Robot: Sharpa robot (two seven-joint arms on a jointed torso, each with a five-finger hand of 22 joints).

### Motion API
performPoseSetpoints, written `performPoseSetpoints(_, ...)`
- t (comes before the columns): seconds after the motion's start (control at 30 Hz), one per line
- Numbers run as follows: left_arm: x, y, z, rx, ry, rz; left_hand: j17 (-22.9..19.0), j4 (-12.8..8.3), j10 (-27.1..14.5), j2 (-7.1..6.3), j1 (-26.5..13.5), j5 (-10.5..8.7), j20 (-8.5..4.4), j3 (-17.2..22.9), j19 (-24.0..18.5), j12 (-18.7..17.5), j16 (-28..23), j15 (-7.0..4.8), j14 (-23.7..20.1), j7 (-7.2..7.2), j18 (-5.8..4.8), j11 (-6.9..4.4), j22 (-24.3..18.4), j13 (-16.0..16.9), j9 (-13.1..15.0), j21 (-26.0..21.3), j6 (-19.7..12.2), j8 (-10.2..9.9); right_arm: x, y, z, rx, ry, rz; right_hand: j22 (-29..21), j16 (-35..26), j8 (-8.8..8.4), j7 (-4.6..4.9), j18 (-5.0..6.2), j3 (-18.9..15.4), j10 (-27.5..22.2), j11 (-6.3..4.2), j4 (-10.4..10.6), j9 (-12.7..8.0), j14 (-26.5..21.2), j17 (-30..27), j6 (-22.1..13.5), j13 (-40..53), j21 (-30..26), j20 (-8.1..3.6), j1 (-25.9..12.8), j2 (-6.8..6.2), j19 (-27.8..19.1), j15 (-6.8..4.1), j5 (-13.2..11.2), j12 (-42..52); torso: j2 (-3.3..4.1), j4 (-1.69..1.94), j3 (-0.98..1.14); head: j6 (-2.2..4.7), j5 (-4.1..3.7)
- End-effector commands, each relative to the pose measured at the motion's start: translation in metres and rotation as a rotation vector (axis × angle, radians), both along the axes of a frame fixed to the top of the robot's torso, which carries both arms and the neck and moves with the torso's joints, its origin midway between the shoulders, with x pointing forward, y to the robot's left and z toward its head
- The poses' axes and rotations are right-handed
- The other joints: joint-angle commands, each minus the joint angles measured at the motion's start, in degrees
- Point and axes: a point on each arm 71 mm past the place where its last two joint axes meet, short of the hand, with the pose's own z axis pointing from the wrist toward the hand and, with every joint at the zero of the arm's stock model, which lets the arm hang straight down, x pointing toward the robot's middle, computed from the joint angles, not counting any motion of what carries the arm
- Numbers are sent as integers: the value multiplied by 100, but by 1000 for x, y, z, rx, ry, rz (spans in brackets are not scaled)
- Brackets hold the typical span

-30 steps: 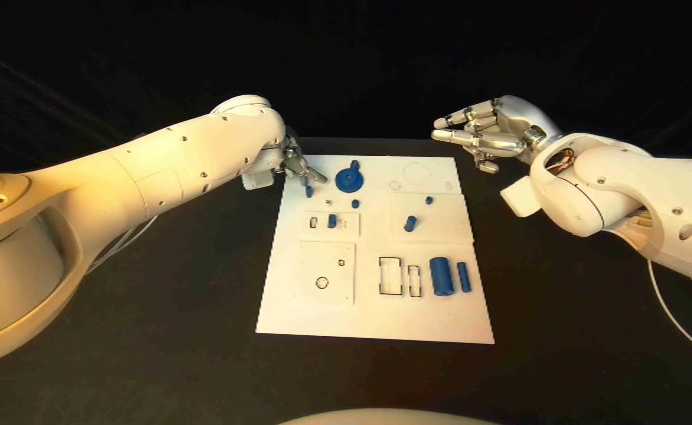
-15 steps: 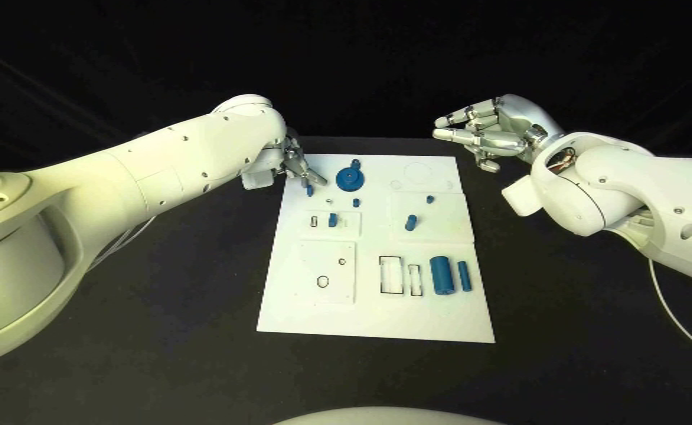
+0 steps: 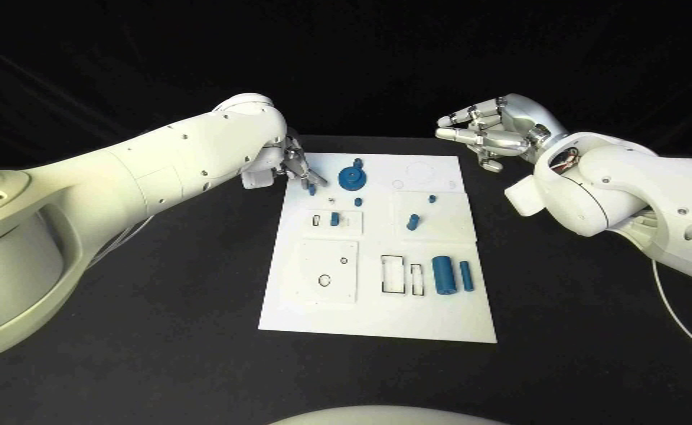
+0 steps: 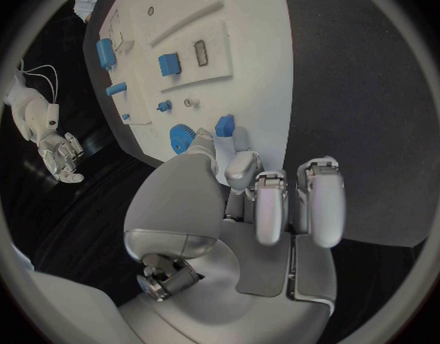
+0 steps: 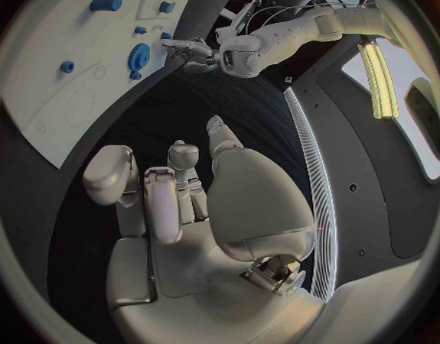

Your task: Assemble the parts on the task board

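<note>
Silver fingers of the left hand (image 3: 291,167) reach for a small blue part (image 3: 309,188) at the far left corner of the task board (image 3: 378,320). The right hand (image 3: 490,135) hovers spread and empty beyond the board's far right corner. Most blue parts, such as the gear (image 3: 351,179) and cylinder (image 3: 443,275), look loose, so much assembly seems left. The tabletop (image 3: 173,345) gives free room around the board's edges.

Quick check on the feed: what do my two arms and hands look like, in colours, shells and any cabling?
Both arms are smooth, rounded white shells with small dark screw dots. Each ends in a silver metal hand, left hand and right hand, with pale padded fingers. A thin white cable trails beside the right arm.
</note>
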Motion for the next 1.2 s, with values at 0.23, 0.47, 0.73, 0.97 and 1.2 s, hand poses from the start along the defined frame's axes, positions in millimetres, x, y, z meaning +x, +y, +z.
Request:
performPoseSetpoints(0.23,-2,-1,-1,-10,34,-6,1510,-13,31,72,37,26,-5,-43,320,33,14,-37,603,-26,-34,-13,974,1,33,24,61,67,0,2,-1,-1,3,17,-4,-26,33,-9,48,-35,-22,5,3,-7,316,432,-37,7,-35,0,-22,36,-35,11,35,1,3,4,4,-12,2)
performPoseSetpoints(0.47,-3,0,-2,-7,41,-8,1510,-35,33,84,76,27,-12,-51,322,34,14,-44,603,-32,-35,-20,977,-1,51,26,62,87,0,1,-2,-3,6,15,-8,-30,35,-10,49,-37,-23,5,5,-7,315,428,-37,4,-38,0,-19,44,-37,11,33,0,1,-1,6,-17,9)
performPoseSetpoints(0.73,-3,0,-2,-7,42,-9,1510,-53,33,93,109,27,-17,-56,322,33,14,-49,603,-37,-36,-25,979,-4,65,27,61,104,0,1,-3,-3,7,15,-5,-26,38,-10,48,-40,-20,5,7,-7,317,434,-38,8,-37,0,-8,58,-34,11,31,8,1,-2,4,-23,16)
performPoseSetpoints(0.97,-3,-1,-1,-21,32,-5,1510,-155,27,215,289,26,-33,-14,315,21,14,-62,603,-48,-32,-37,968,-21,115,14,35,153,0,2,-3,-3,8,15,-4,-25,39,-10,48,-40,-20,5,7,-7,317,434,-38,9,-37,0,-6,60,-34,11,30,9,2,-2,2,-34,14)
performPoseSetpoints(1.2,-3,-2,-1,-73,32,-1,1510,-708,-51,693,1222,-28,-84,587,290,-84,14,-116,603,-108,-21,-103,931,-111,140,-22,-161,109,1,2,-3,-4,10,16,-5,-32,42,-10,48,-44,-23,4,5,-7,315,426,-39,3,-38,0,7,72,-33,11,26,6,-1,1,1,-55,2)
